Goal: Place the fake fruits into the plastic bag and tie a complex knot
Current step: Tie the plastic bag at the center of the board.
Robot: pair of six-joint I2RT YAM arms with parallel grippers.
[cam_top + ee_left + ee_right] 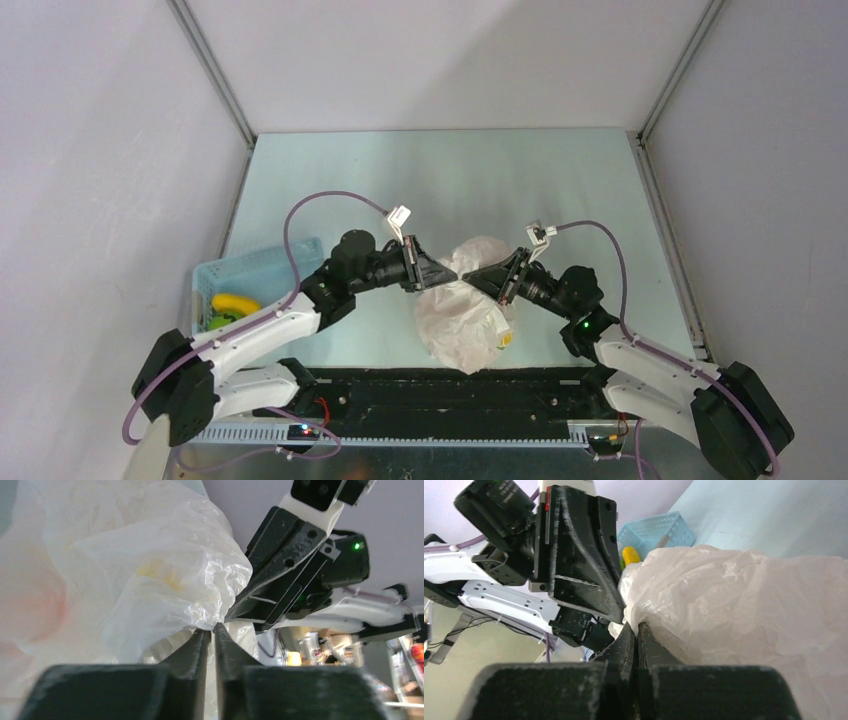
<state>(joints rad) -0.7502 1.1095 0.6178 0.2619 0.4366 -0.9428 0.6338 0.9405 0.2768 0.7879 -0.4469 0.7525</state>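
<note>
The plastic bag (462,322) is thin, crinkled and milky white, with a small yellow printed mark near its lower right side. It lies in the middle of the pale green table (400,180), just beyond the arm bases. From the top camera its long axis runs from far to near: the fuller, rounded end points toward the bases and the narrower, gathered end points away, rising between the two grippers. The left gripper (443,274) and right gripper (474,276) meet tip to tip there, each with its jaws pressed together on a fold of the film. The left wrist camera alone shows a faint peach tint and a yellowish patch through the plastic. Only the right wrist and top cameras show the light blue basket (659,527) off to the left with a long yellow fruit (630,556) in it. No view shows whether the handles are tied.
</note>
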